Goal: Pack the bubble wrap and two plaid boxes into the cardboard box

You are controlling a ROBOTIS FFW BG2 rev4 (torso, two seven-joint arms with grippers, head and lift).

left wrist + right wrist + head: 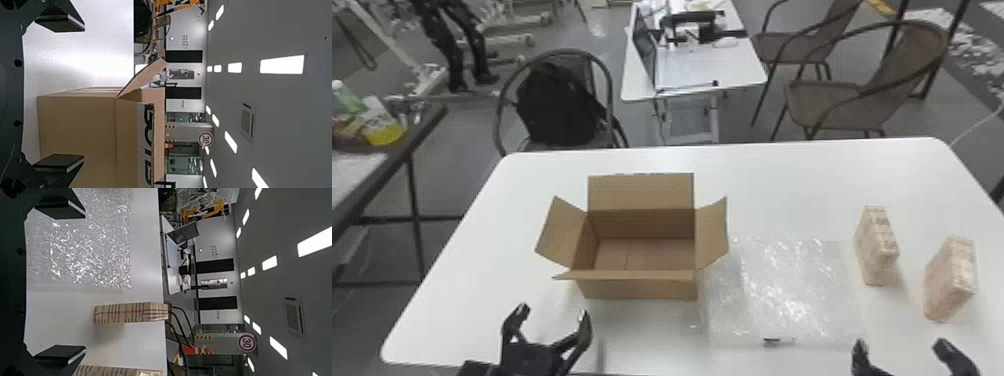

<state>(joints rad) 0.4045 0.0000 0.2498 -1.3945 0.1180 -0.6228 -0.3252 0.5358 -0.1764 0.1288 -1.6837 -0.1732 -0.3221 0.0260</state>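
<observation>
In the head view the open cardboard box [639, 287] stands left of the table's middle with its flaps spread. Flat on the table, right beside it, lies the bubble wrap [787, 290]. Two plaid boxes stand upright farther right, the nearer-in one [878, 245] and the outer one [949, 280]. My left gripper [552, 311] is open and empty, in front of the cardboard box's left part; its own view shows the gripper [62, 98] with the carton beyond. My right gripper [902, 345], open and empty, is in front of the plaid boxes; the right wrist view shows this gripper [62, 284] too.
The white table [802, 185] has its near edge by both grippers. Beyond it are a chair with a black backpack [557, 105], a second white table [727, 70] and brown chairs [847, 102]. A dark-edged side table [362, 175] stands at the left.
</observation>
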